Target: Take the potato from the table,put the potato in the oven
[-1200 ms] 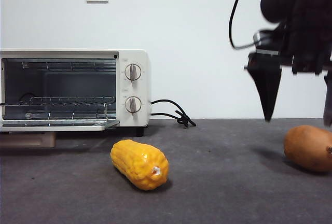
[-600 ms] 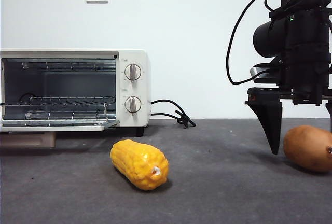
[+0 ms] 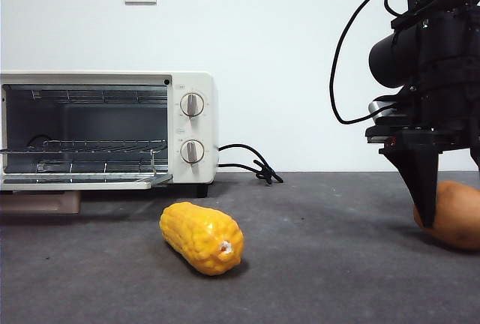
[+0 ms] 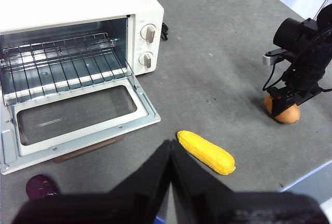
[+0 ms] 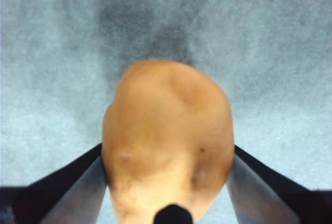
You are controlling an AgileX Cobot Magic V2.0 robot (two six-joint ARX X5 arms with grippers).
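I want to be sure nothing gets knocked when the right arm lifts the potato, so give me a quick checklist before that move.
1. Right pincer straddles the potato, one jaw on each side: ok.
2. Jaws closed on the potato: ok, they grip its sides.
3. Potato rests on the table: ok.
4. Corn cob lies apart from the potato, out of the grasp: ok.
5. Oven door is down, rack exposed: ok.
6. Left pincer is shut, away from the potato: ok.
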